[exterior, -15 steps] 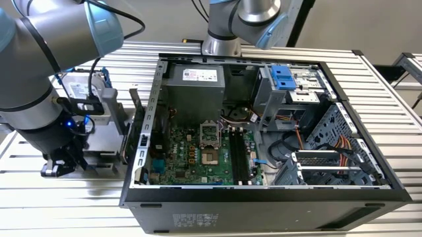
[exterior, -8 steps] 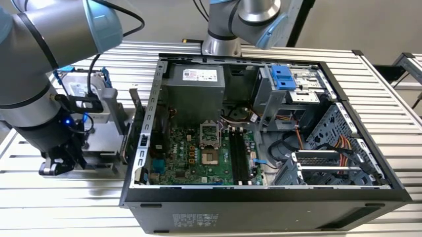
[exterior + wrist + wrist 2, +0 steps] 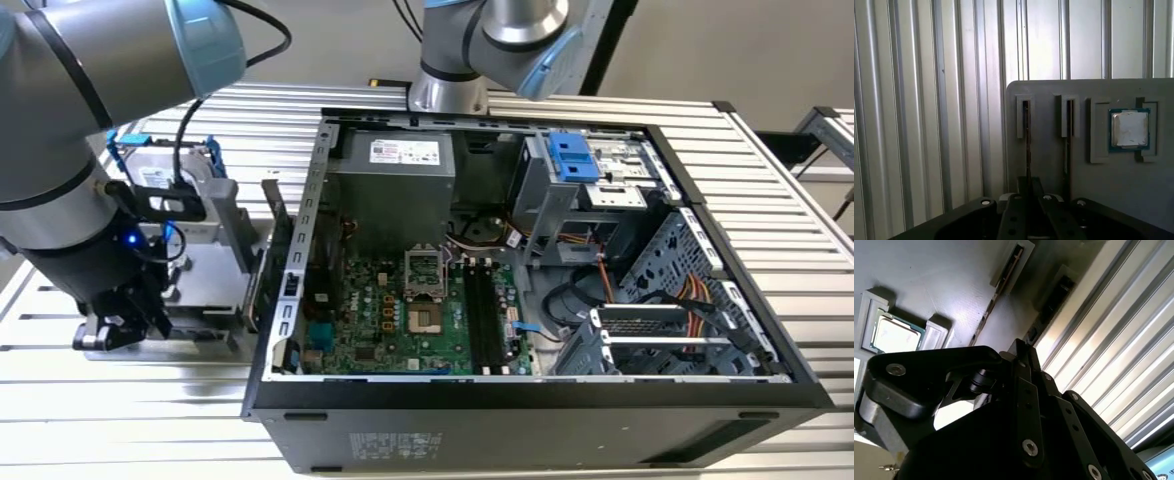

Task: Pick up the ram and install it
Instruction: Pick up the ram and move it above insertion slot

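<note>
gripper (image 3: 1029,194) down at gray tray (image 3: 1046,155) on slatted tabletop (image 3: 929,100) | jaws closed on ram (image 3: 1027,135), standing on edge in a tray slot | second stick (image 3: 1069,135) in neighbouring slot, processor chip (image 3: 1129,129) beside it | open computer case (image 3: 534,415) toward exterior view's right of tray

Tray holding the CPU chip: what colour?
Plain grey tray, best seen in the first wrist view.

Slatted table (image 3: 781,190) under case (image 3: 534,435), perhaps tray (image 3: 1124,175).
</note>
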`<action>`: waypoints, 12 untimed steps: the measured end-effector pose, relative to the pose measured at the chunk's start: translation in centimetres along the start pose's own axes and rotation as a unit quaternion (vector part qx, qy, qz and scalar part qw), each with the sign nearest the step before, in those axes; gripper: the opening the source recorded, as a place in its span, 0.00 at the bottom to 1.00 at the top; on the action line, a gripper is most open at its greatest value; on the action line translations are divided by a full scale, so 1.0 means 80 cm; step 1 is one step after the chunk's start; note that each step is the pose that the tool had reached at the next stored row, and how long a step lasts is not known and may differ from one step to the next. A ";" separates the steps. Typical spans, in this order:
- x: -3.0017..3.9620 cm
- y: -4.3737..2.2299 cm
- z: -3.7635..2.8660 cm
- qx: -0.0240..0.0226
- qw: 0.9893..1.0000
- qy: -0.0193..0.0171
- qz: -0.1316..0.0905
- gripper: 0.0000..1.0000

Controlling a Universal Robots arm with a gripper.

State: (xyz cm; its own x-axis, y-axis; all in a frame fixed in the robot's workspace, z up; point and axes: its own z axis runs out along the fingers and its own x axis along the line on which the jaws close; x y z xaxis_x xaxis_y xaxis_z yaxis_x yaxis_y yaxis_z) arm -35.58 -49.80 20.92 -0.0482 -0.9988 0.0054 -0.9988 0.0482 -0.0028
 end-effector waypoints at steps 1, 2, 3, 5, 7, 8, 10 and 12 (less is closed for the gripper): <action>0.0000 0.0000 -0.0019 0.000 1.000 0.000 0.000 0.00; 0.0000 0.0000 -0.0040 0.000 1.000 0.000 0.000 0.00; 0.0000 0.0000 -0.0063 0.000 1.000 0.000 0.000 0.00; 0.0000 0.0000 -0.0102 0.000 1.000 0.000 0.000 0.00; 0.0001 0.0000 -0.0139 0.000 1.000 0.000 -0.001 0.00; 0.0001 0.0000 -0.0156 0.000 1.000 0.000 -0.001 0.00; 0.0001 0.0000 -0.0186 0.000 1.000 0.000 -0.002 0.00; 0.0001 -0.0001 -0.0220 0.000 1.000 0.000 -0.003 0.00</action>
State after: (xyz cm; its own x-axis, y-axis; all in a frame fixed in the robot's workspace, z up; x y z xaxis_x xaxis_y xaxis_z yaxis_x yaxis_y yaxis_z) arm -35.58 -49.79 22.68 -0.0424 -0.9991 0.0052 -0.9991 0.0424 -0.0031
